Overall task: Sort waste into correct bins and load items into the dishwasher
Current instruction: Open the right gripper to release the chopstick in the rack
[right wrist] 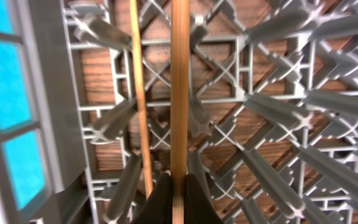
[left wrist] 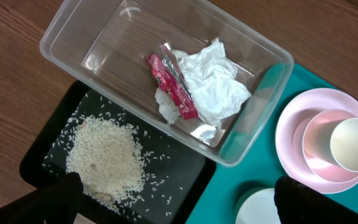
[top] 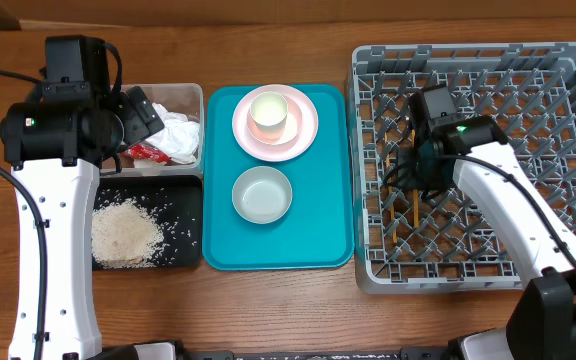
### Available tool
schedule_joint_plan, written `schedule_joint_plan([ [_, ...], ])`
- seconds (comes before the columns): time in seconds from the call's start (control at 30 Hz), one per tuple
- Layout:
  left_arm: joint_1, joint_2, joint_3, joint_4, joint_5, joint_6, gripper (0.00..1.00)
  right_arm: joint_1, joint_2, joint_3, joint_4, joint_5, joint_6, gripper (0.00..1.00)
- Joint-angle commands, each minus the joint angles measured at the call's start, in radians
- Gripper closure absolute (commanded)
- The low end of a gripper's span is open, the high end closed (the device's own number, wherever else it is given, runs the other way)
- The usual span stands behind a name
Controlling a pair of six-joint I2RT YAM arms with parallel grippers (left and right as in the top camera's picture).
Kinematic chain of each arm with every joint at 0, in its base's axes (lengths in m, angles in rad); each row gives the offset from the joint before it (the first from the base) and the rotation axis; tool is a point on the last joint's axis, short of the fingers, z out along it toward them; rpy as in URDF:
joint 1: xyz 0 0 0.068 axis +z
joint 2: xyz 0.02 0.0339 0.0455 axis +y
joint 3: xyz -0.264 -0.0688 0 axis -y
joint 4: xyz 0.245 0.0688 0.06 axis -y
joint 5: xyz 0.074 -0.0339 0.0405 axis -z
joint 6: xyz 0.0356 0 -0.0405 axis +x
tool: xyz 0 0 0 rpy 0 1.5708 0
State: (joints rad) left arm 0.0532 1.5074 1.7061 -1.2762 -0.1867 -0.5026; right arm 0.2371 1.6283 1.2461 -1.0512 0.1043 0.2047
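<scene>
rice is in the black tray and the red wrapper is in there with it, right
Not quite. The rice is in the black tray, but the red wrapper lies in the clear tub with the tissue, as the left wrist view shows.

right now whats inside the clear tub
Inside the clear tub lie a crumpled white tissue and a red wrapper resting partly on it. The rest of its floor is bare. Anything beneath the tissue is covered.

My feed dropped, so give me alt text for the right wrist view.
The right hand grips a thin wooden chopstick over the grey plastic dish rack; a second wooden chopstick lies beside it among the pegs.
</scene>
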Motion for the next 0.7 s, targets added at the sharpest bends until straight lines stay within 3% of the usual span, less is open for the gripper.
schedule_joint_plan([
  [0.0, 0.003, 0.003, 0.005, 0.001, 0.001, -0.003, 0.0, -0.002, 0.004, -0.04, 0.031, 0.006, -0.005, 0.96],
  [0.67, 0.003, 0.003, 0.005, 0.001, 0.001, -0.003, 0.0, -0.002, 0.004, -0.069, 0.077, 0.007, -0.05, 0.95],
])
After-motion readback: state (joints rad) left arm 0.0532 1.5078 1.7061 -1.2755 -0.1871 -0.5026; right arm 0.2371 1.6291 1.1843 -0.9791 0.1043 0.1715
